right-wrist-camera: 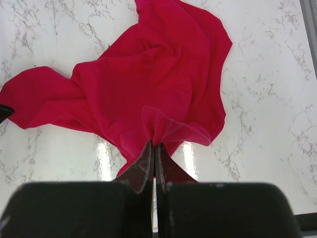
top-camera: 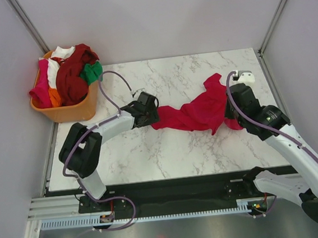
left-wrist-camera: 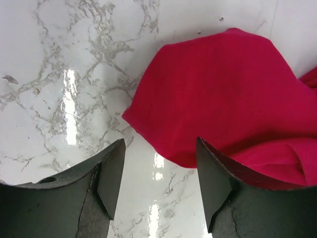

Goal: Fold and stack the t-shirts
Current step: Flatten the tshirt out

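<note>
**Held at one end**

The right gripper (right-wrist-camera: 153,147) is clenching a fold of the one crimson red cloth t-shirt (top-camera: 195,112); the left gripper (left-wrist-camera: 159,145) is gaping at its other end. It is lying mid-frame on the white marble table (top-camera: 150,148), long axis left-right. Upper left, one orange plastic basket (top-camera: 71,111) is holding five bunched shirts (top-camera: 71,77).
</note>
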Robot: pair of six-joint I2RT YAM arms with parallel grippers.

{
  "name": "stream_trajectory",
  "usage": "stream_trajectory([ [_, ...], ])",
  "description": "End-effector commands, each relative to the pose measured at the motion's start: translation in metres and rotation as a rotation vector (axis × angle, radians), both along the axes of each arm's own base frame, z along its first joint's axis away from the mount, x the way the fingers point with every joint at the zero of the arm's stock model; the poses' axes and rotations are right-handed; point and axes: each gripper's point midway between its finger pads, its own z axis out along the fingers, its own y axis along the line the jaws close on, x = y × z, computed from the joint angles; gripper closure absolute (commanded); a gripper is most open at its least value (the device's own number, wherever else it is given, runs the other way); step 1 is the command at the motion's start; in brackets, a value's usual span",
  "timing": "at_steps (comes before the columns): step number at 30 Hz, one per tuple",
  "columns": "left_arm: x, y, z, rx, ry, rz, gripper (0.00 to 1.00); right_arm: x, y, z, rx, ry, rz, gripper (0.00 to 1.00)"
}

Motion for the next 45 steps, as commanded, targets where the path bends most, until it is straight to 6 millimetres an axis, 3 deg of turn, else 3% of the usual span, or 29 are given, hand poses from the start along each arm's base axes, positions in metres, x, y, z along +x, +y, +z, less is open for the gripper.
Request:
stream_trajectory([
  [1,0.014,0.005,-0.003,-0.012,-0.034,0.039,0.34,0.005,-0.003,0.004,-0.02,-0.027,-0.015,1.0],
  [9,0.012,0.013,-0.024,0.017,-0.007,0.054,0.35,0.011,-0.001,-0.001,-0.034,-0.011,-0.009,1.0],
  [15,0.022,0.012,-0.032,0.019,-0.02,0.056,0.47,0.01,-0.003,-0.001,-0.043,-0.012,-0.012,1.0],
  [18,0.028,0.009,-0.032,0.017,-0.033,0.048,0.6,0.011,-0.006,-0.001,-0.047,-0.009,-0.015,1.0],
  [22,0.035,0.009,-0.034,0.017,-0.04,0.052,0.98,0.013,-0.008,0.004,-0.065,-0.02,-0.017,1.0],
  [24,0.036,0.01,-0.029,0.022,-0.053,0.05,0.98,0.014,-0.013,0.011,-0.078,-0.032,-0.032,1.0],
  [28,0.024,0.025,0.017,0.06,-0.108,0.049,0.98,0.018,-0.021,0.032,-0.098,-0.074,-0.054,1.0],
  [29,0.021,0.03,0.049,0.042,-0.162,0.061,0.98,0.019,-0.022,0.048,-0.087,-0.106,-0.063,1.0],
  [31,0.004,0.039,0.074,0.065,-0.178,0.042,0.98,0.018,-0.022,0.069,-0.055,-0.149,-0.064,1.0],
  [32,-0.004,0.043,0.115,0.016,-0.257,0.04,0.98,0.015,-0.022,0.09,-0.02,-0.192,-0.065,1.0],
  [35,-0.035,0.056,0.161,-0.003,-0.32,-0.015,0.98,0.0,-0.017,0.135,0.079,-0.287,-0.014,1.0],
  [36,-0.05,0.065,0.2,-0.052,-0.405,-0.022,0.98,-0.011,-0.016,0.15,0.124,-0.326,0.019,1.0],
  [38,-0.073,0.079,0.224,-0.053,-0.442,-0.037,0.98,-0.029,-0.016,0.183,0.197,-0.414,0.062,1.0],
  [39,-0.09,0.091,0.262,-0.109,-0.531,-0.034,0.98,-0.045,-0.02,0.201,0.227,-0.476,0.092,1.0],
  [41,-0.112,0.105,0.286,-0.137,-0.568,-0.045,0.98,-0.067,-0.017,0.229,0.286,-0.564,0.171,1.0],
  [42,-0.127,0.115,0.316,-0.181,-0.638,-0.052,0.98,-0.085,-0.021,0.242,0.302,-0.619,0.205,1.0],
  [45,-0.161,0.117,0.362,-0.255,-0.737,-0.19,0.98,-0.13,-0.03,0.275,0.364,-0.756,0.293,1.0],
])
